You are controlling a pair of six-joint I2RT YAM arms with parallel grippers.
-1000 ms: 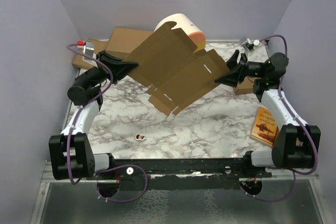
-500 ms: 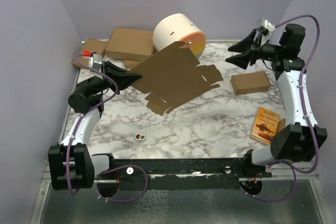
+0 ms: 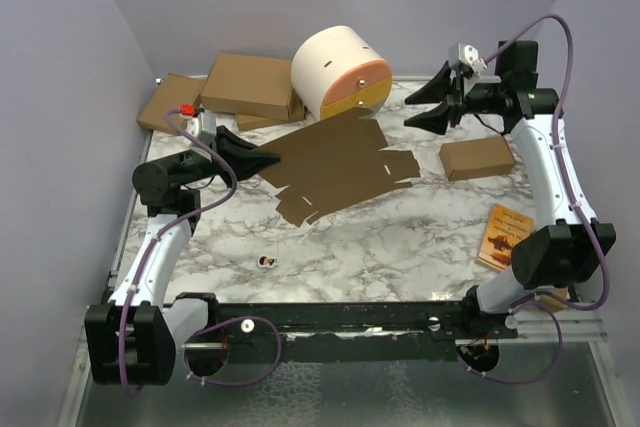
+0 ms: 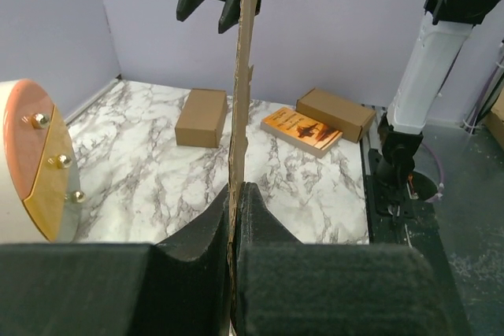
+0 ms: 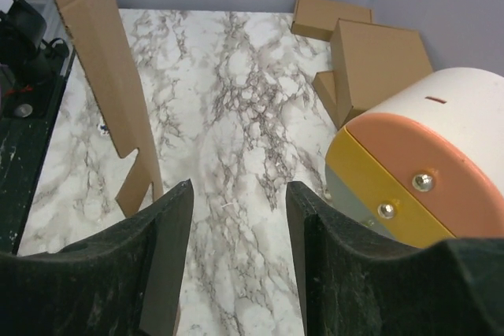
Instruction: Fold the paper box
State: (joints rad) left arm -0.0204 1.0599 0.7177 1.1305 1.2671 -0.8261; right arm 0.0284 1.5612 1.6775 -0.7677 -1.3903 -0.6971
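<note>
**Left clamps the sheet, right hangs empty**

Your left gripper has its jaws pressed tight on the left edge of the paper box. The box stretches unfolded over the middle of the marble table. Your right gripper stands parted, gripping nothing, at the far right, just right of the round cream drum.

The paper box fills the middle of the marble table; the front holds an orange book and a small sticker. A round drum blocks the back.
</note>
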